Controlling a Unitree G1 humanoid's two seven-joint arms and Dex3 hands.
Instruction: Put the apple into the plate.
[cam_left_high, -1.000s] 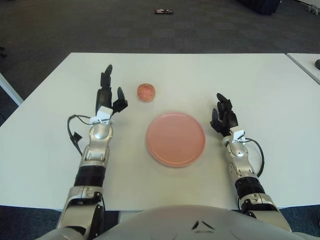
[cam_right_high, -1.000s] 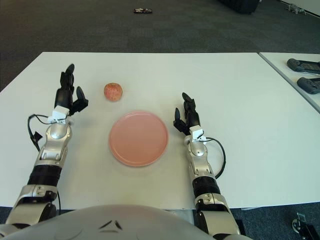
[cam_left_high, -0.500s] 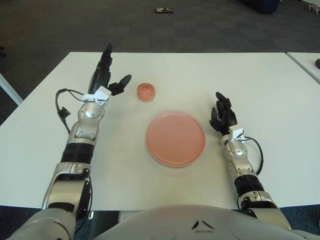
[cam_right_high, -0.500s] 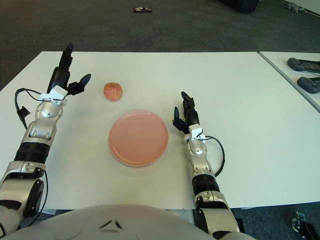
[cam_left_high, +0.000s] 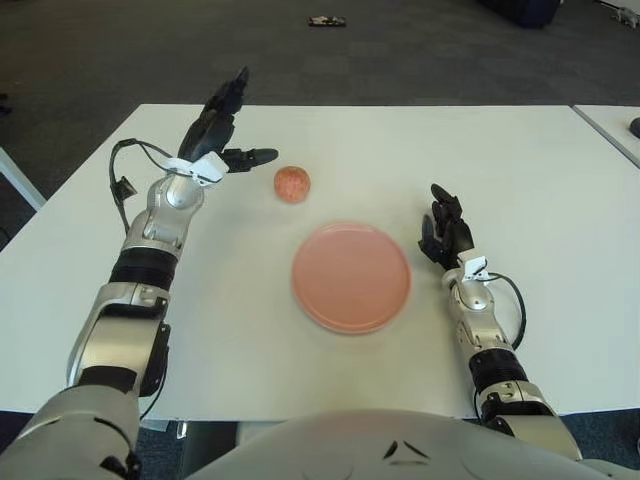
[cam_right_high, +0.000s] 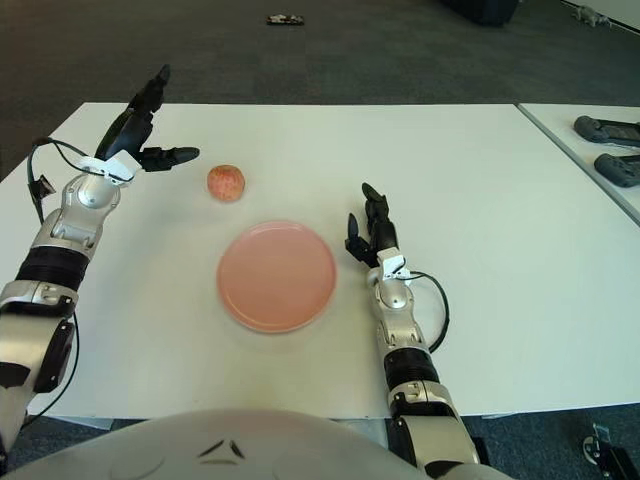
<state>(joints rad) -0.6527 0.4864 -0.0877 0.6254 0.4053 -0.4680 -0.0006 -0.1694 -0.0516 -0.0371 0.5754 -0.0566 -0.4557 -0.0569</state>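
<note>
A small reddish apple (cam_left_high: 292, 184) lies on the white table (cam_left_high: 520, 160), just beyond the upper left rim of a round pink plate (cam_left_high: 351, 277). The plate holds nothing. My left hand (cam_left_high: 228, 130) is raised to the left of the apple, fingers spread wide and empty, thumb pointing toward the apple with a short gap between them. My right hand (cam_left_high: 443, 227) hovers low over the table just right of the plate, fingers relaxed and empty.
A second white table (cam_right_high: 590, 125) stands at the far right with two dark controllers (cam_right_high: 606, 130) on it. A small dark object (cam_left_high: 327, 22) lies on the grey carpet beyond the table.
My left hand has risen a little and swung forward and right, closing in on the apple's left side with fingers spread. The apple, plate and right hand have not moved.
</note>
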